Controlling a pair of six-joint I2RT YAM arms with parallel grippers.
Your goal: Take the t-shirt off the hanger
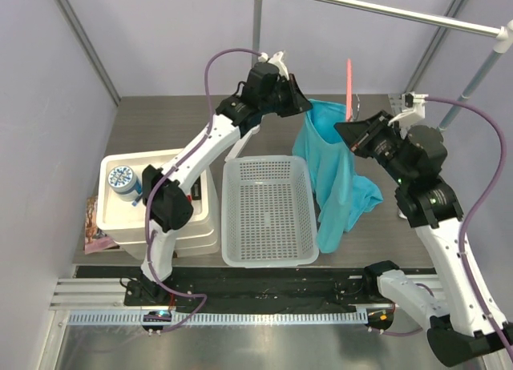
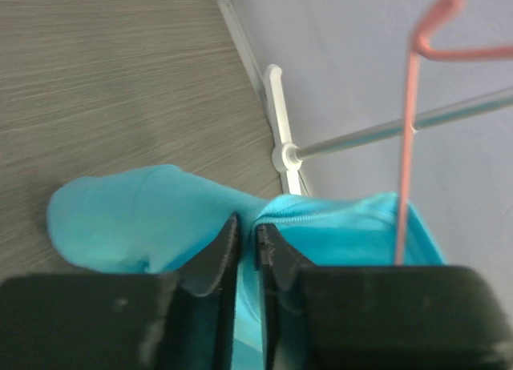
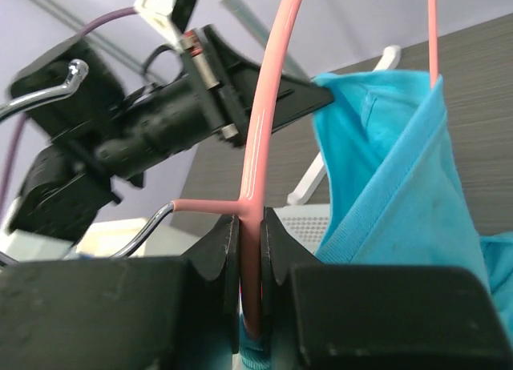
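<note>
Evidently the removal is under way but not finished: the t-shirt (image 1: 333, 166) hangs limp and creased between the two grippers. Its turquoise body and one sleeve droop below them beside the white mesh basket (image 1: 268, 214), and it is not yet free. The left gripper (image 2: 247, 230) has its fingers pressed nearly together on a fold of cloth at the collar edge, holding that edge out to its own side. Beyond those fingertips the salmon-pink hanger (image 3: 268, 106) shows one thin limb running down into the neck opening, so part of it is judged to be inside the garment yet. The other limb rises bare above the right gripper (image 3: 250, 226), which is clamped on the hanger's stem just beside the junction with the wire hook (image 3: 152, 222). The hook is off the silver rack rail (image 1: 385, 11), which runs well above both tools. Remaining: draw collar and hanger apart until the last limb clears.
</note>
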